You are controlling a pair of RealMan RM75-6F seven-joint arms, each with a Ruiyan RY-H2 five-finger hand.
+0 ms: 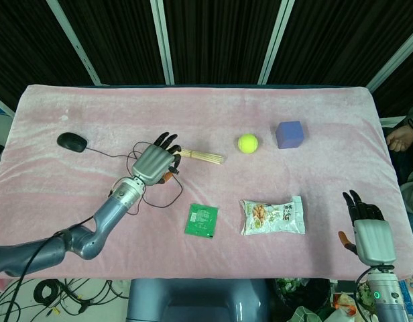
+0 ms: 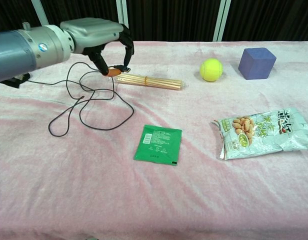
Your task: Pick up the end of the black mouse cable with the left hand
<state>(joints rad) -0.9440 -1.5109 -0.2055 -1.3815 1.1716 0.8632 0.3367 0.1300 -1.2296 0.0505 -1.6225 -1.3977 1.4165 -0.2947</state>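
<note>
From the head view, my left robot hand (image 1: 153, 163) sits over the middle-left of the pink table (image 1: 72, 194), its dark fingers pointing toward the far edge and its thumb side turned toward the sticks (image 1: 200, 156), which lie just beside it. The black mouse (image 1: 72, 141) rests well to the left, and its cable (image 1: 109, 155) runs from it across the cloth to loops under and around my left robot hand. A yellow ball (image 1: 247, 143) and a purple cube (image 1: 289, 134) lie further right near the far side, apart from each other. Nearer me are a green packet (image 1: 202, 220) and a snack bag (image 1: 273, 216), side by side with a gap between. My right robot hand (image 1: 369, 231) hangs at the near right edge of the table, two fingers straight and the other two curled, holding nothing. From the chest view, my left robot hand (image 2: 96, 37) is raised above the cloth at the upper left, and its fingers (image 2: 127, 47) curl down to meet the thumb, pinching the cable end (image 2: 118, 70) just above the left tip of the sticks (image 2: 150, 81). The cable (image 2: 91, 107) hangs from that pinch and lies in loose loops on the table (image 2: 69, 190) below and left of the hand. The green packet (image 2: 157, 144) lies flat near the middle, the snack bag (image 2: 265, 133) to its right, and the ball (image 2: 211, 69) and cube (image 2: 257, 63) beyond. The mouse is mostly hidden behind my arm in this view.
</note>
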